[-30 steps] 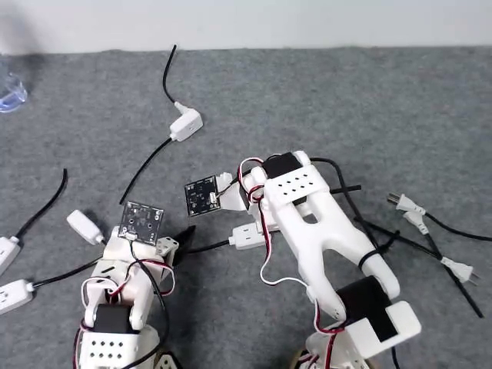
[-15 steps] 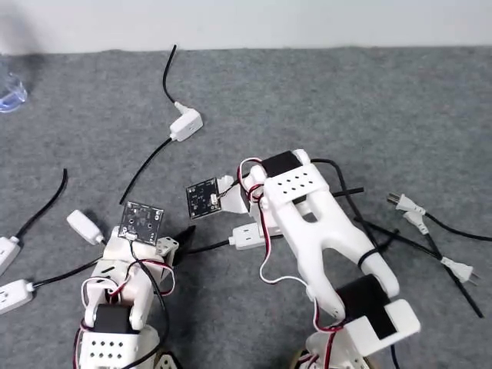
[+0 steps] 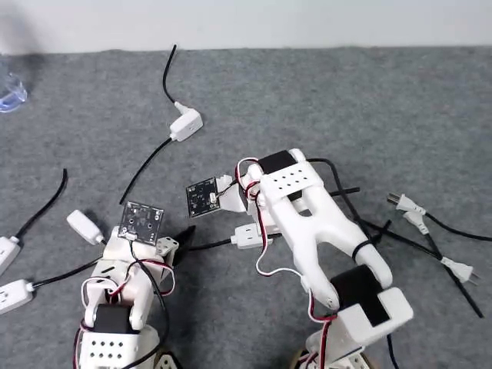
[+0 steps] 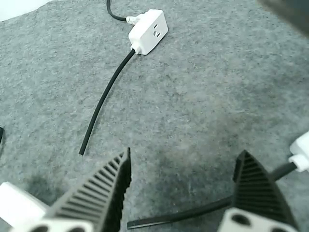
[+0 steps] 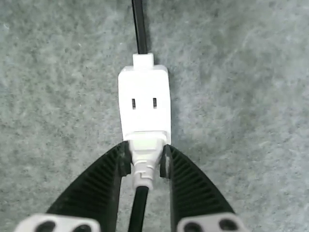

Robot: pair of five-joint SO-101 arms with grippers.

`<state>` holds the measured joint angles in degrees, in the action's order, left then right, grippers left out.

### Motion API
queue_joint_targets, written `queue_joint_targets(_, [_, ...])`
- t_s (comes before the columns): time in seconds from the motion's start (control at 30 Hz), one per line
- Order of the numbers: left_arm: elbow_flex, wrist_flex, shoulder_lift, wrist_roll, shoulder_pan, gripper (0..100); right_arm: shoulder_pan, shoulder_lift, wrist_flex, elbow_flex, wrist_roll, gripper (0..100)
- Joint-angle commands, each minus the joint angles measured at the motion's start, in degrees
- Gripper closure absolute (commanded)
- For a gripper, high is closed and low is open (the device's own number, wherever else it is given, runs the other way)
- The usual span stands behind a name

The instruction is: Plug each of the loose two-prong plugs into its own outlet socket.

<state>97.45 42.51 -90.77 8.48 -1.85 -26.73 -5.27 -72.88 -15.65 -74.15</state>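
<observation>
Ribbed right hand [image 5: 145, 153] clamps a smooth white plug [image 5: 144, 144] butted against a boxy socket [image 5: 144, 104]; left hand [image 4: 185, 155] gapes above the fuzzy grey counter [image 4: 203, 87].

This is looking like a hobby robotics lab bench, not a home. A fuzzy grey felt mat [image 3: 384, 100] is covering the table up to a plain white wall [image 3: 307, 23] at the far edge. Two white printed-plastic robot arms [image 3: 307, 219] are sitting near, with bare square circuit-board cameras [image 3: 203, 197] and loose red, black and white wires [image 3: 258, 257] hanging off them. White plastic outlet blocks on black cords [image 3: 186, 124] are lying around.
</observation>
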Motion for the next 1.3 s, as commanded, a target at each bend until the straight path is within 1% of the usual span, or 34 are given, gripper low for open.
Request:
queue_joint_targets(0.0, [-0.6,0.0,-0.3,0.5,0.4,67,-0.7,0.0,0.9,1.1,0.6,99.1])
queue_joint_targets(0.2, [-0.6,0.0,-0.2,0.5,0.4,67,-0.8,-3.7,1.1,1.1,0.6,99.1])
queue_joint_targets(0.47, [-0.6,-0.1,-0.3,0.5,0.4,67,-1.0,-11.7,6.7,1.5,3.0,99.1])
queue_joint_targets(0.63, [-0.6,-0.1,-0.3,0.5,0.4,67,-1.0,-9.4,6.1,1.4,3.4,99.1])
queue_joint_targets(0.77, [-0.6,-0.1,-0.3,0.5,0.4,67,-1.7,-5.9,3.3,1.4,6.4,98.1])
queue_joint_targets(0.83, [-0.6,-0.1,-0.3,0.5,0.4,67,-2.6,-4.4,1.5,1.4,6.5,92.0])
queue_joint_targets(0.97, [-0.6,-0.1,-0.3,0.5,0.4,67,-4.7,-2.1,-0.6,1.3,6.7,72.1])
queue_joint_targets(1.03, [-0.6,-0.1,-0.3,0.5,0.4,67,-5.8,-0.8,-1.6,1.4,6.4,65.1])
queue_joint_targets(1.1, [-0.6,-0.1,-0.3,0.5,0.4,67,-7.1,1.1,-2.3,1.5,6.4,61.6])
queue_joint_targets(1.27, [-0.6,-0.2,-0.3,0.5,0.4,67,-7.9,10.2,-2.7,1.6,6.6,61.5])
